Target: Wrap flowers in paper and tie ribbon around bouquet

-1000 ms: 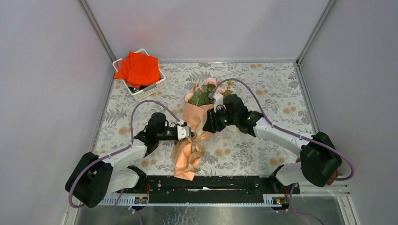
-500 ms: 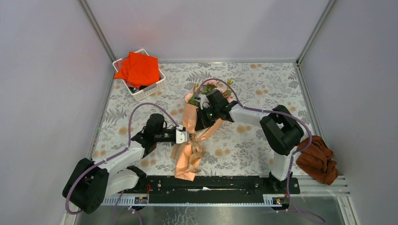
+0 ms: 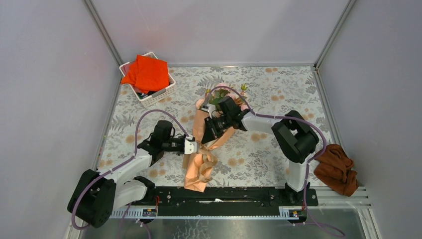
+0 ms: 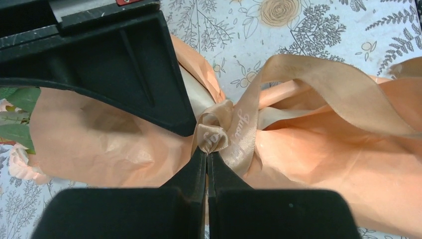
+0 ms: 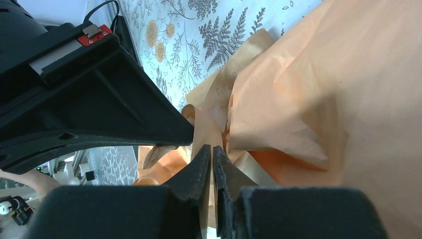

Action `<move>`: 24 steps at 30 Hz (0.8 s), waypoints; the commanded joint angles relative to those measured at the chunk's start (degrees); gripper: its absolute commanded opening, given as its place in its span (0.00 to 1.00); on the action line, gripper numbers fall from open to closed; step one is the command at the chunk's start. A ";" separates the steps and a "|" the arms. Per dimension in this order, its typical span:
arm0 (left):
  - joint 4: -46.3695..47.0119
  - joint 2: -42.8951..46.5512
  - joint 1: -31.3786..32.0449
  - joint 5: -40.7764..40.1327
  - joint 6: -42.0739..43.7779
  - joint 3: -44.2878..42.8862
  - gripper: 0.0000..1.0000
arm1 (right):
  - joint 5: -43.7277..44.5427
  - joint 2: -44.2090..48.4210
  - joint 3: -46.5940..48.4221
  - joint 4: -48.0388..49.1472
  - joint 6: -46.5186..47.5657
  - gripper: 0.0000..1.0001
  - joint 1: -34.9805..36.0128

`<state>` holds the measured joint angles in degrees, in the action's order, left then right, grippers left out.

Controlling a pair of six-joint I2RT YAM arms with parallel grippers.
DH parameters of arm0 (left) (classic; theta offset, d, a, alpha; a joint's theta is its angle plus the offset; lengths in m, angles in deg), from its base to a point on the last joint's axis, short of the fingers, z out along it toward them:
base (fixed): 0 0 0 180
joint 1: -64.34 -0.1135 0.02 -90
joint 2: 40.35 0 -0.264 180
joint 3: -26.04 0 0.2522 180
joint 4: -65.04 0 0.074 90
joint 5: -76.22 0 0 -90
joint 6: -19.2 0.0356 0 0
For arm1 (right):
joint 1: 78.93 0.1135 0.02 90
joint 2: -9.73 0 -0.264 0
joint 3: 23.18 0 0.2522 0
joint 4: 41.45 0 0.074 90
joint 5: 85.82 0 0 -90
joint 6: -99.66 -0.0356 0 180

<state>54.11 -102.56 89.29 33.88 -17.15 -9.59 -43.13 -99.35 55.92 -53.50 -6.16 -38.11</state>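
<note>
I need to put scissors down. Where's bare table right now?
Bare table: far right corner, from the bouquet to the wall; also near side, between bouquet and right arm. Crowded: the centre around the bouquet, and the basket corner.

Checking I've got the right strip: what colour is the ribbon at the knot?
The ribbon is tan-beige, clearest in the left wrist view.

left arm (image 3: 130, 166): had white links, black joints
right arm (image 3: 261, 122): had white links, bulky black joints
cables (image 3: 158, 107): were mauve, running base to wrist
left gripper (image 4: 206, 158): was matte black, wedge-fingered
right gripper (image 5: 213, 154): was black with a red tab (image 5: 94, 31)
</note>
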 commanded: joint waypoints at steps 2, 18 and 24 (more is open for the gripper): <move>-4.22 0.70 -0.77 1.67 4.38 -1.85 0.00 | -4.14 -0.90 -0.25 3.91 -1.23 0.13 0.72; -6.17 1.40 -2.19 1.76 7.79 -1.02 0.00 | -4.49 -0.56 -1.27 6.69 -2.94 0.31 2.21; -4.70 0.97 -2.16 1.31 9.38 -0.19 0.00 | -3.78 -1.34 -1.18 7.77 -4.74 0.43 2.33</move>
<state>48.56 -101.86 87.47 34.29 -10.16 -9.88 -46.32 -100.09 53.58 -48.86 -8.95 -36.34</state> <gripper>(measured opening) 0.010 0.419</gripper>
